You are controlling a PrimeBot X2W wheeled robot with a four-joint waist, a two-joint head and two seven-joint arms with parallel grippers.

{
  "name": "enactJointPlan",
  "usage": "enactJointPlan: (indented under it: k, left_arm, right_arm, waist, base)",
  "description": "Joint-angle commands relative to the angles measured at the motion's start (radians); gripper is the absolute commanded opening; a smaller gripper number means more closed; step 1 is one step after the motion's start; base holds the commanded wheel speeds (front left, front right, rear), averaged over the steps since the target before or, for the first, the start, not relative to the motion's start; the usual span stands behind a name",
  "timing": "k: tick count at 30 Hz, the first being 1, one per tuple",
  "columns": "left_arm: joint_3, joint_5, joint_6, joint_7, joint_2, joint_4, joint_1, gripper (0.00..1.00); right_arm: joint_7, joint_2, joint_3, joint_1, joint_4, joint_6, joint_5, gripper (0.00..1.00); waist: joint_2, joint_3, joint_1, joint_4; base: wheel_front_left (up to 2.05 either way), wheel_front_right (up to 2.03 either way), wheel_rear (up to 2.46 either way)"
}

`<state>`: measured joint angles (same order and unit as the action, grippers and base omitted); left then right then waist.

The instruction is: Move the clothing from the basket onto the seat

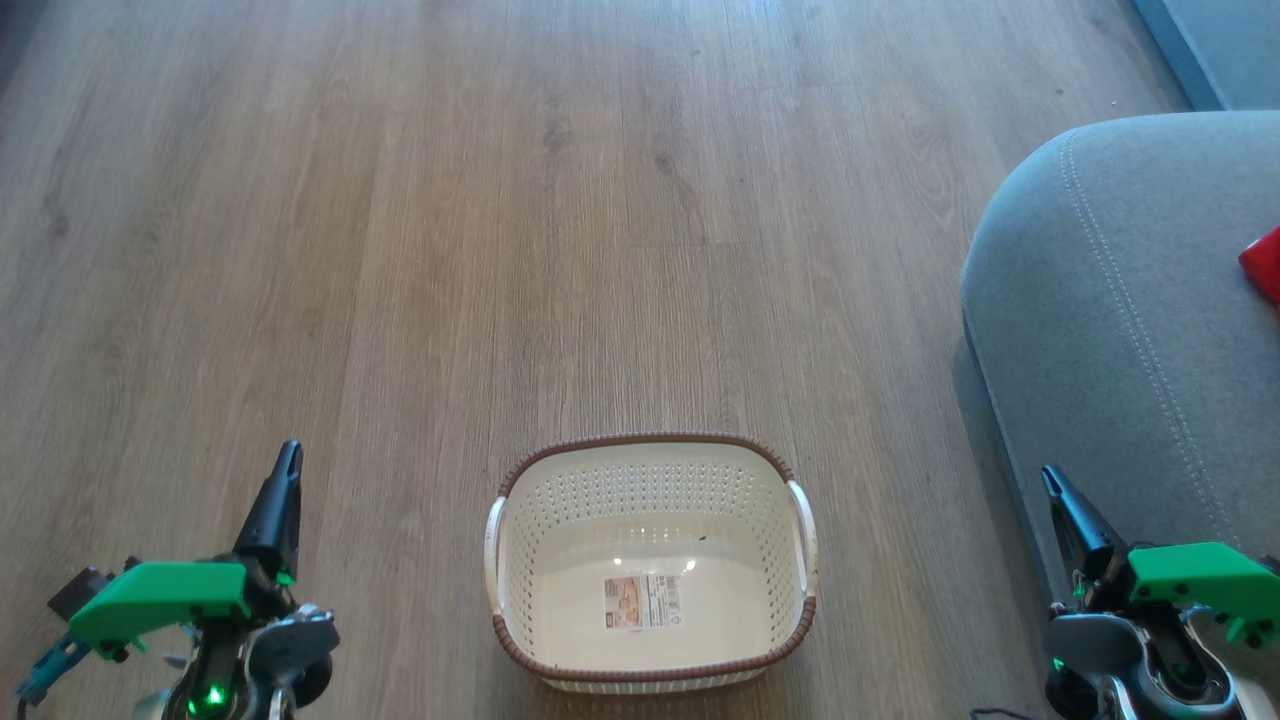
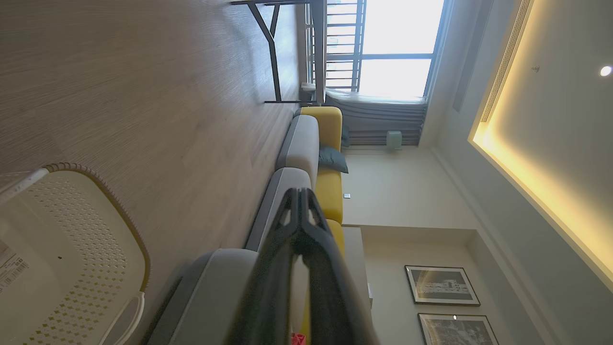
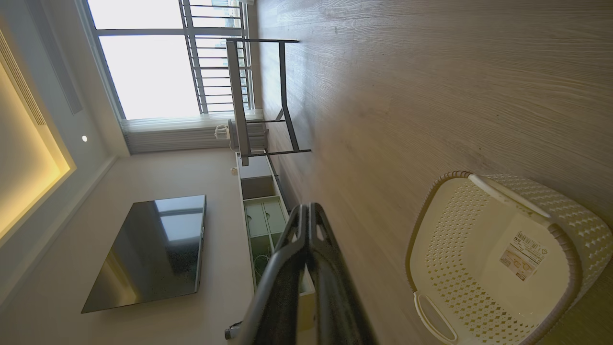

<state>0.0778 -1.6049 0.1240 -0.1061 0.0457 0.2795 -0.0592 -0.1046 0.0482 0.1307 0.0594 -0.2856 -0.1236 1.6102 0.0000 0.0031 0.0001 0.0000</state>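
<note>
The cream perforated basket (image 1: 650,565) with a brown woven rim stands on the wooden floor at the bottom centre, holding nothing but its label sticker (image 1: 641,601). A corner of red clothing (image 1: 1264,262) lies on the grey seat (image 1: 1110,320) at the right edge; the garments are otherwise out of view. My left gripper (image 1: 288,460) is shut and empty, low at the left, apart from the basket. My right gripper (image 1: 1050,482) is shut and empty beside the seat's front edge. The basket (image 2: 72,258) and a speck of red clothing (image 2: 298,339) appear in the left wrist view, and the basket (image 3: 498,258) in the right wrist view.
Bare wooden floor (image 1: 500,220) stretches ahead and to the left. The wrist views show a sofa with yellow backrests (image 2: 330,143), a dark-legged table (image 3: 261,96) by the window, a television (image 3: 148,251) and a low cabinet (image 3: 261,215).
</note>
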Motion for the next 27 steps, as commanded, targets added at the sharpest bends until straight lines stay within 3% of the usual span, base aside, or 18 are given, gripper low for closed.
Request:
enactJointPlan:
  k: [1, 27]
  left_arm:
    - [0.036, -0.004, 0.007, -0.007, 0.004, -0.034, -0.049, 0.0]
    - [0.036, -0.004, 0.007, -0.007, 0.004, -0.034, -0.049, 0.0]
  right_arm:
    - [-0.009, 0.002, -0.016, 0.049, 0.041, -0.007, -0.002, 0.0]
    - [-0.009, 0.002, -0.016, 0.049, 0.041, -0.007, -0.002, 0.0]
  waist:
    - [0.0, 0.0, -0.0001, 0.0]
    - [0.0, 0.0, -0.0001, 0.0]
  base:
    - [0.0, 0.0, 0.0]
    - [0.0, 0.0, 0.0]
